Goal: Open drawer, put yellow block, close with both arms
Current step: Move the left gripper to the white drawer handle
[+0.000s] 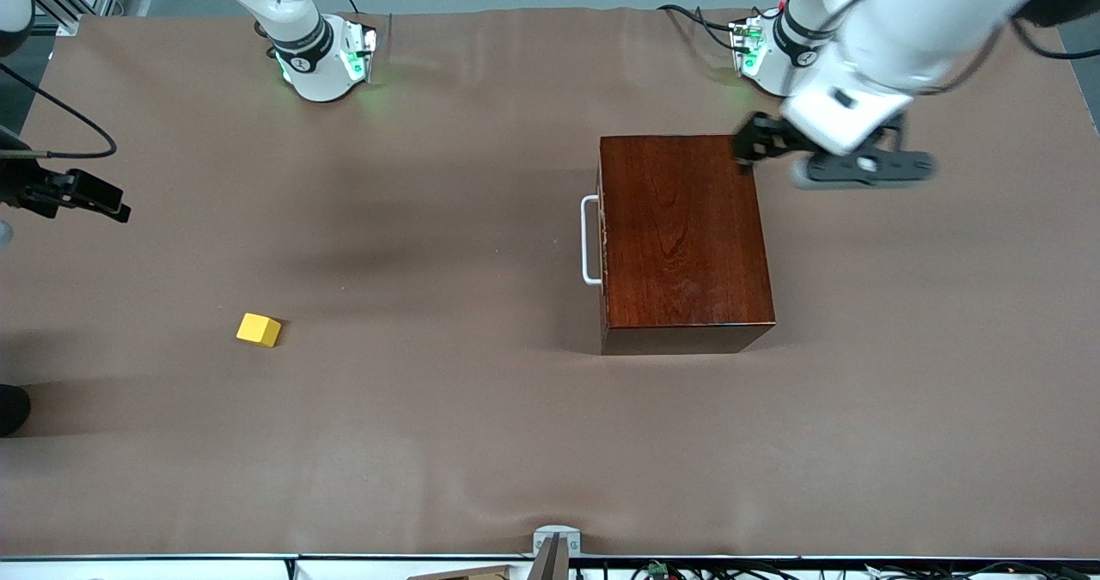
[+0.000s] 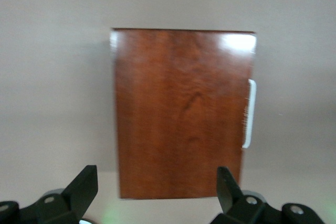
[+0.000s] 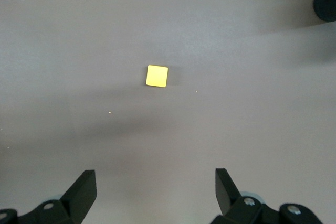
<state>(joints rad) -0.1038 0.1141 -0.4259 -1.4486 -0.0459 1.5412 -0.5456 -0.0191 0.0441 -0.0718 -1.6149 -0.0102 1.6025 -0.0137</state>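
The glossy dark red-brown box [image 1: 683,241] stands toward the left arm's end of the table. Its drawer is shut, and the white bar handle [image 1: 589,241] faces the right arm's end. My left gripper [image 1: 749,149] is open and empty over the box's corner nearest the left arm's base. In the left wrist view the box [image 2: 181,114] and its handle [image 2: 250,114] lie ahead of that gripper [image 2: 157,187]. The yellow block [image 1: 259,329] lies alone on the cloth. My right gripper [image 1: 86,195] hangs open and empty at the right arm's end; its wrist view shows the block [image 3: 157,75] apart from the gripper [image 3: 156,187].
A brown cloth [image 1: 447,442] covers the table. A black round object [image 1: 12,408] sits at the table's edge at the right arm's end and shows in the right wrist view [image 3: 325,1]. A grey bracket [image 1: 555,546] stands at the edge nearest the front camera.
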